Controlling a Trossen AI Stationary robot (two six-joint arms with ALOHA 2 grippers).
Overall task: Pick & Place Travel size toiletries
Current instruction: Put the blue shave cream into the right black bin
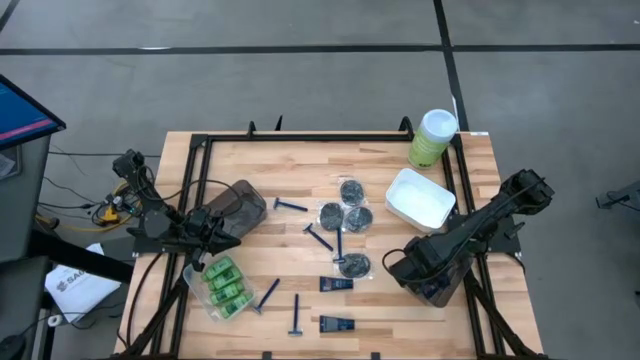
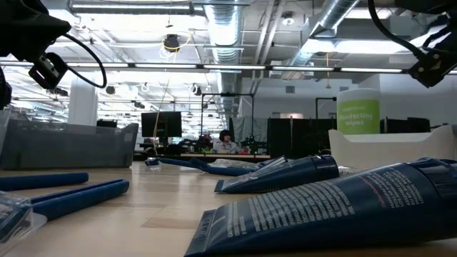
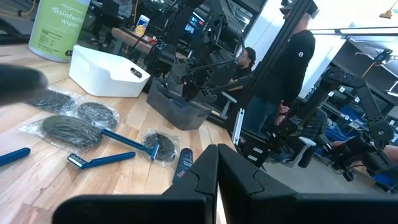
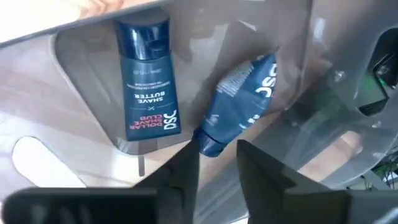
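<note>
Wooden counter (image 1: 300,225); right gripper (image 4: 217,158) inside smoky plastic tub (image 4: 298,124), fingers slightly parted over dark-blue tube (image 4: 239,106); risked snagging it; left gripper (image 3: 217,180) shut, empty.

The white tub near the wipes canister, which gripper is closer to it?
Right. The right gripper sits over the smoky tub just in front of the white tub; the left gripper is across the table.

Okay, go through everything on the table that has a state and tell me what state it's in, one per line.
Right gripper: over the smoky tub, fingers parted, just above a tube.
Two dark-blue tubes: lying in that tub, caps on.
Left gripper: shut, empty, above the table's left side.
Wipes canister: upright, lid on.
White tub: upright, looks empty.
Green mini bottles: lying together in a clear open tub.
Razors: lying loose on the table.
</note>
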